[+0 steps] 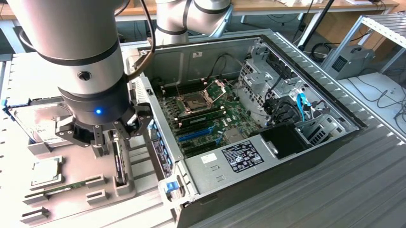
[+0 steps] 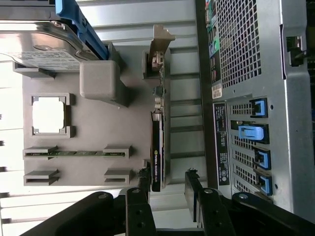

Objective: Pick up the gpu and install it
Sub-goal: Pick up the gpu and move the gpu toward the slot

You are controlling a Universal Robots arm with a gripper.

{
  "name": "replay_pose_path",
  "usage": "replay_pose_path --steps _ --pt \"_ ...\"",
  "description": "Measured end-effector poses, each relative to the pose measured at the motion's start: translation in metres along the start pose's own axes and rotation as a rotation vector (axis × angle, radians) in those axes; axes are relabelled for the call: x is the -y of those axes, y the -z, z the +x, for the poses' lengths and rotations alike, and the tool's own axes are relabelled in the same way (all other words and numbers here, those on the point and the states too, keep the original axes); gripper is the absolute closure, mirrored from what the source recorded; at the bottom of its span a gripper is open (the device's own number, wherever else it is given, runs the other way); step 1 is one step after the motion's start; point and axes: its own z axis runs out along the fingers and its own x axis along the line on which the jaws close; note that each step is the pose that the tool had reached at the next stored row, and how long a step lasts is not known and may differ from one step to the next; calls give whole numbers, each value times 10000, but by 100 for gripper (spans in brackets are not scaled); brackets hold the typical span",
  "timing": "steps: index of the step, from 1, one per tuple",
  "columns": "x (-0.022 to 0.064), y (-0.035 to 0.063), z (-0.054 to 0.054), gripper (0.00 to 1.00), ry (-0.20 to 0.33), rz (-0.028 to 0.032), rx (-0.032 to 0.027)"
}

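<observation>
The gpu [image 2: 158, 142] stands on edge in a slot of the grey fixture tray [image 2: 93, 128], its silver end bracket [image 2: 158, 49] at the far end. In the exterior view the gpu [image 1: 119, 161] is a thin dark card beside the open computer case [image 1: 209, 190]. My gripper [image 2: 167, 184] hangs just above the card's near end, open, with one black finger [image 2: 142, 184] close by the card and the other finger [image 2: 193, 186] on its far side. Nothing is held. From outside, the gripper [image 1: 104, 138] sits under the arm's wrist, over the tray.
On the tray lie a silver hard drive [image 1: 39, 124], a processor chip [image 1: 44, 172] and a long green memory stick [image 1: 63, 188]. The case's motherboard [image 1: 203, 118] has blue card slots [image 1: 193, 134]. The case's rear wall [image 2: 246, 98] stands right beside the gpu.
</observation>
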Motion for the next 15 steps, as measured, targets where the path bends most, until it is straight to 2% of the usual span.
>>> replay_pose_path --steps 15 --pt "-12 -47 3 58 -1 2 1"
